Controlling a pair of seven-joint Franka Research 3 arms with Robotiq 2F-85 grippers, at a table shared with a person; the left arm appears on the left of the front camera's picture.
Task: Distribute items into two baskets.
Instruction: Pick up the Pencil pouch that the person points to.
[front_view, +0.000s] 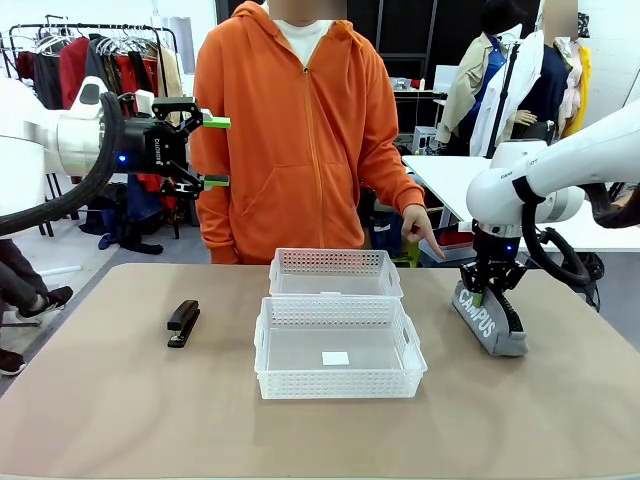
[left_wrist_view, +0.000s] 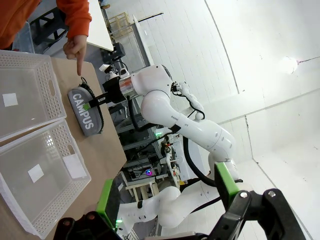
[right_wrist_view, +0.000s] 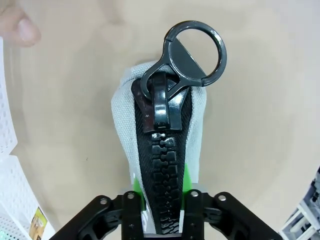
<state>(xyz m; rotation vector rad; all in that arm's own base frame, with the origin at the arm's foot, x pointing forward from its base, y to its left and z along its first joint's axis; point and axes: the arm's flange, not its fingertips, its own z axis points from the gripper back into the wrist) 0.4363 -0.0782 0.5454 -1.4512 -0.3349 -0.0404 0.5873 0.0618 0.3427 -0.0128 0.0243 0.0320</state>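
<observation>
The room was bright and evenly lit from overhead, so the bench (front_view: 120, 400) carried only faint, soft shadows beside the baskets (front_view: 338, 350) and the stapler (front_view: 183, 323). In the front view my left arm (front_view: 40, 140) was sharp near the picture's edge. My left wrist view bowed hard at its margins, with the wall (left_wrist_view: 210, 45) curving, and a lamp (left_wrist_view: 289, 64) flared white. In my right wrist view the pouch (right_wrist_view: 162, 165) was crisp, while the bench behind it and a fingertip (right_wrist_view: 20, 25) in the corner were soft.
</observation>
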